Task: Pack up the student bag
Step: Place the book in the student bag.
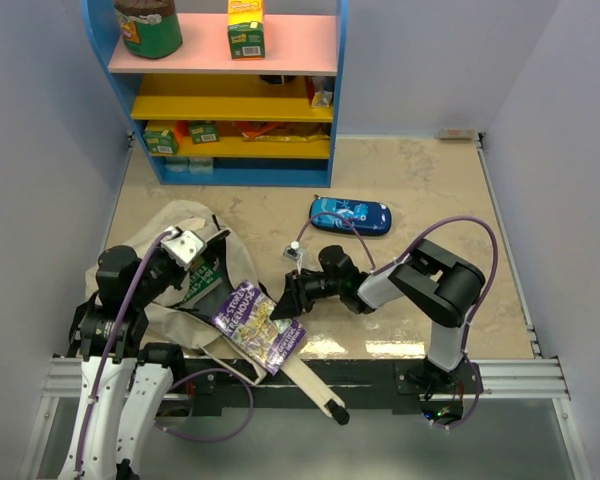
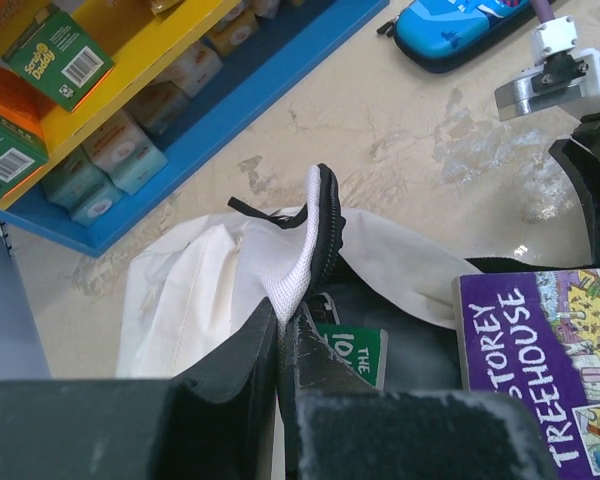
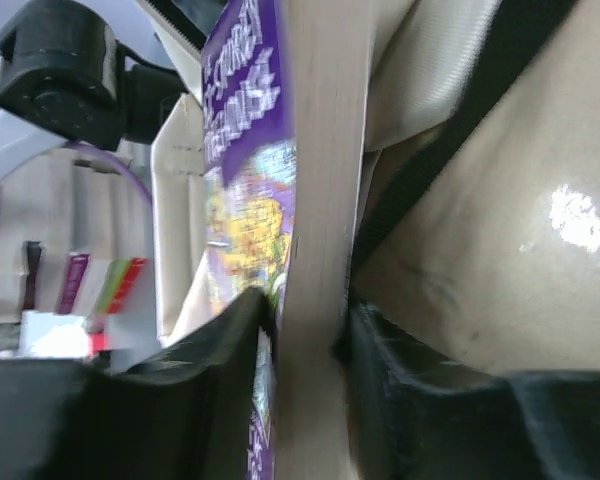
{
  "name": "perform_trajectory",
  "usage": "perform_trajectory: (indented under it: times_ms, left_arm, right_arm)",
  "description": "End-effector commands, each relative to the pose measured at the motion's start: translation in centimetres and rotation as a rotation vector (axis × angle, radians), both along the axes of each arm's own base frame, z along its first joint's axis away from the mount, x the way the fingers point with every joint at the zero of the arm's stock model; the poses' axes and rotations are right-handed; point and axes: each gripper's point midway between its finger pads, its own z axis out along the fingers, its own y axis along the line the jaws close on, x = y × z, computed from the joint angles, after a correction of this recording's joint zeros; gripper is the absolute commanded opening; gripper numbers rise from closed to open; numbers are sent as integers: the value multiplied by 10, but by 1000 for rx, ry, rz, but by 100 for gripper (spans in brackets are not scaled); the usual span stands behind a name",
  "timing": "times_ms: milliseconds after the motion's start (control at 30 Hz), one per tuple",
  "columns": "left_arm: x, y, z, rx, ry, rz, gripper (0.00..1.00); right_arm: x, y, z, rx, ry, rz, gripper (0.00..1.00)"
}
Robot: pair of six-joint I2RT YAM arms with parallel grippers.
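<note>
The student bag (image 1: 170,225) lies slumped at the near left, a cream canvas sack whose mouth faces right. My left gripper (image 1: 198,268) is shut on the bag's webbing rim (image 2: 298,270), lifting it. Inside the opening a green book (image 2: 358,350) shows. A purple "Storey Treehouse" book (image 1: 258,328) lies at the bag's mouth, partly over the canvas. My right gripper (image 1: 286,304) has its jaws on both sides of the book's right edge. In the right wrist view one finger is on the purple cover (image 3: 242,150) and the other under the pages, the gripper (image 3: 306,310) closing on it.
A blue zip pencil case (image 1: 351,215) lies on the table beyond the right arm. A blue shelf unit (image 1: 230,100) with boxes and a jar stands at the back. One of the bag's beige straps (image 1: 315,385) trails toward the table's near edge.
</note>
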Motion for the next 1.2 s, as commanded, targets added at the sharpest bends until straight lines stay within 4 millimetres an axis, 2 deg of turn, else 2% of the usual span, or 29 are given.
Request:
perform_trajectory:
  times_ms: [0,33,100,200,300,333,400,567,667,700,733,767,800,833,900,967,1033,1067,1167]
  left_arm:
    - [-10,-10,68,-27,-238,-62,0]
    - [-9,-10,67,-27,-237,-64,0]
    - [-10,-10,68,-27,-240,-64,0]
    - [-9,-11,70,-30,-241,-65,0]
    - [-10,-10,70,-29,-241,-65,0]
    - [-10,-10,69,-27,-238,-64,0]
    - [-9,-10,69,-26,-238,-64,0]
    - [-10,-11,70,-29,-237,-68,0]
    - [-10,-10,69,-29,-233,-65,0]
    - [-10,-10,69,-29,-233,-65,0]
    - [-10,-11,69,-30,-232,-66,0]
    - [-10,-11,69,-32,-230,-66,0]
    - [-11,-11,69,-32,-231,-66,0]
    - [-10,-10,69,-30,-234,-63,0]
    - [-10,-10,69,-27,-234,-62,0]
    - [-10,-10,69,-26,-232,-61,0]
    - [-10,-10,69,-30,-233,-60,0]
    - [-11,-10,69,-32,-237,-60,0]
    - [-12,-11,74,-36,-254,-64,0]
  right_arm:
    - [-13,-2,33,90,33,61,28]
    - [-10,-1,40,100,25,58,15]
    - [-9,1,45,103,25,62,8]
    - [-6,5,64,134,3,79,0]
    - [5,7,90,172,-44,68,0]
    - [10,6,92,160,-38,49,0]
    - [27,8,106,179,-63,-9,0]
    - [47,25,120,218,-22,-66,0]
    - [65,40,120,223,5,-114,0]
    - [76,49,128,239,-8,-137,0]
    - [81,53,115,200,26,-154,0]
    - [84,59,114,190,33,-166,0]
    - [92,67,122,200,22,-182,0]
    - [92,73,111,163,48,-190,0]
    - [98,85,111,140,47,-202,0]
    - [94,95,94,85,82,-205,0]
    - [86,108,98,72,99,-185,0]
    - [81,113,91,59,115,-173,0]
    - [63,125,89,55,164,-139,0]
